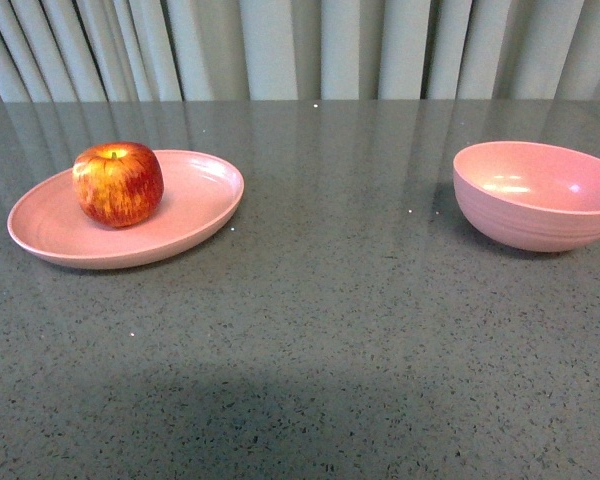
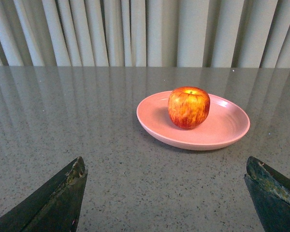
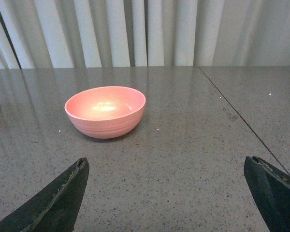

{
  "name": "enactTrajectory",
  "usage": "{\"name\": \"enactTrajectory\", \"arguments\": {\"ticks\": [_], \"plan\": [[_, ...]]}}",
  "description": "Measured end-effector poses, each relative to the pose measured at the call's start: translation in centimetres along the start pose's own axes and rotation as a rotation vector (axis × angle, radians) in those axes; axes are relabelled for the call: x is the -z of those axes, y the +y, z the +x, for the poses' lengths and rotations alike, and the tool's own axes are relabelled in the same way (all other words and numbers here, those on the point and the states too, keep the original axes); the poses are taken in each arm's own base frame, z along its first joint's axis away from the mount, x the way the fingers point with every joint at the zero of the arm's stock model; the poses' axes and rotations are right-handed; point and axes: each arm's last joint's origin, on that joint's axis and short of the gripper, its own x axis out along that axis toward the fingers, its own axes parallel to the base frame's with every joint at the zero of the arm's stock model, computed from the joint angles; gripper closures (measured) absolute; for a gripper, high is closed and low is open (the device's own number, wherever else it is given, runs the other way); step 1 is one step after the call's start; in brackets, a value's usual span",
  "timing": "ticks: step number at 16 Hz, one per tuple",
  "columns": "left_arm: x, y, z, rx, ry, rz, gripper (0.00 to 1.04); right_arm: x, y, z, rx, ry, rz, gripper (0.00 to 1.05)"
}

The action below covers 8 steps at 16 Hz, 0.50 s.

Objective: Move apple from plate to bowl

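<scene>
The red apple [image 1: 118, 184] with yellow streaks sits on the shallow pale-pink plate [image 1: 195, 205] at the left of the table. The deep pale-pink bowl [image 1: 540, 195] stands empty at the right. Neither arm shows in the front view. In the left wrist view the apple [image 2: 189, 107] rests on the plate [image 2: 227, 126] ahead of my left gripper [image 2: 166, 166], which is open and empty, well short of the plate. In the right wrist view the bowl [image 3: 106, 112] stands ahead of my right gripper [image 3: 166, 166], open and empty.
The grey speckled table [image 1: 320, 330] stretches between plate and bowl. A pale pleated curtain [image 1: 300, 45] hangs behind the far edge. A thin seam [image 3: 241, 116] runs across the tabletop to one side of the bowl in the right wrist view.
</scene>
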Motion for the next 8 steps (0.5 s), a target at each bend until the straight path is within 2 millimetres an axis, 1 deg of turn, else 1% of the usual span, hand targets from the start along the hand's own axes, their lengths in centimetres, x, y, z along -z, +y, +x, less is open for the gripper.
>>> {"name": "enactTrajectory", "arguments": {"ticks": [3, 4, 5, 6, 8], "plan": [[0.0, 0.0, 0.0, 0.0, 0.0, 0.0, 0.07, 0.0, 0.0, 0.0, 0.0, 0.0, 0.0, 0.07], [0.0, 0.0, 0.0, 0.0, 0.0, 0.0, 0.07, 0.2, 0.0, 0.0, -0.032, 0.071, 0.026, 0.07], [0.0, 0.0, 0.0, 0.0, 0.0, 0.0, 0.07, 0.7, 0.1, 0.4, -0.076, 0.237, 0.119, 0.07], [0.0, 0.0, 0.0, 0.0, 0.0, 0.0, 0.07, 0.3, 0.3, 0.6, -0.088, 0.219, 0.148, 0.07], [0.0, 0.0, 0.0, 0.0, 0.0, 0.0, 0.07, -1.8, 0.4, 1.3, -0.099, 0.155, 0.159, 0.07]]}}
